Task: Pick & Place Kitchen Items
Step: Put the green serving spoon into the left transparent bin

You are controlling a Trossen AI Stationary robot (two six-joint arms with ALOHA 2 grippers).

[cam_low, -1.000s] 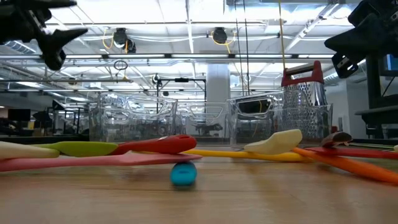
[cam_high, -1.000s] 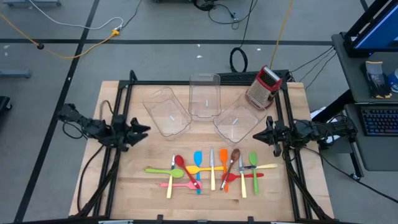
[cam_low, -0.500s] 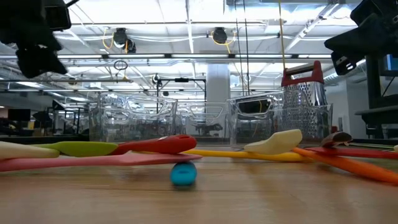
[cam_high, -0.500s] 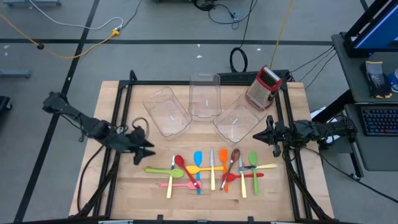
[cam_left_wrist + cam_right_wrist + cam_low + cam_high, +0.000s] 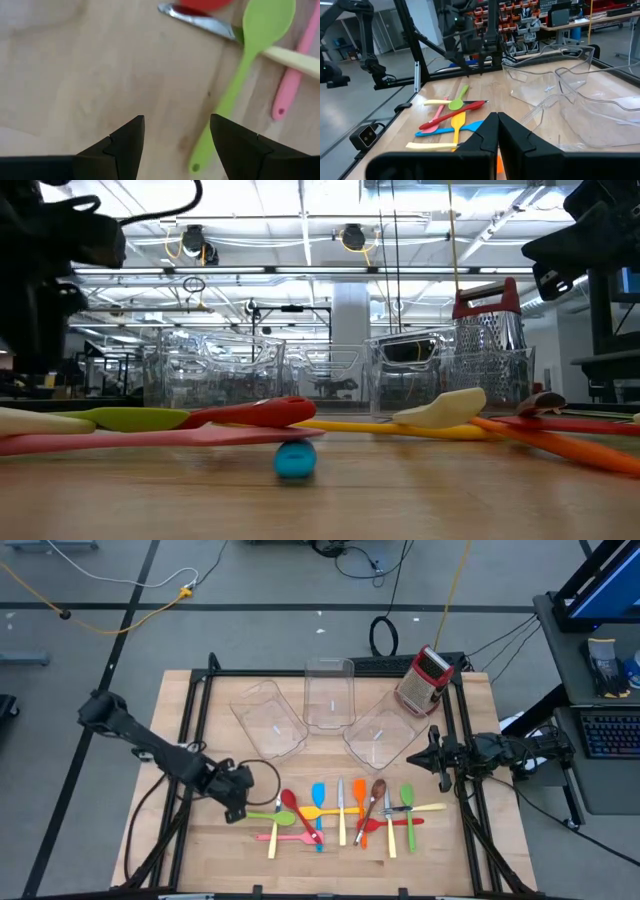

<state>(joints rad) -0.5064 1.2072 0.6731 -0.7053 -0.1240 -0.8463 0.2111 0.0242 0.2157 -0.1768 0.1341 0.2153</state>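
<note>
Several slim utensils lie flat in a row on the wooden table near its front edge: a green spoon, a red spoon, a pink spatula, a blue spatula, an orange spatula, a brown spoon and cream-handled cutlery. My left gripper points down, open, over the green spoon's handle end. That end lies below the two fingers without touching them. My right gripper waits shut at the table's right side.
Three clear plastic bins stand at the back middle of the table. A red-and-silver box grater stands at the back right. Bare wood lies left of the utensils.
My left gripper has swung from its place at the table's left side toward the near edge and the right. It has tipped down and now stands over the green spoon's handle end. The utensils have not moved.
</note>
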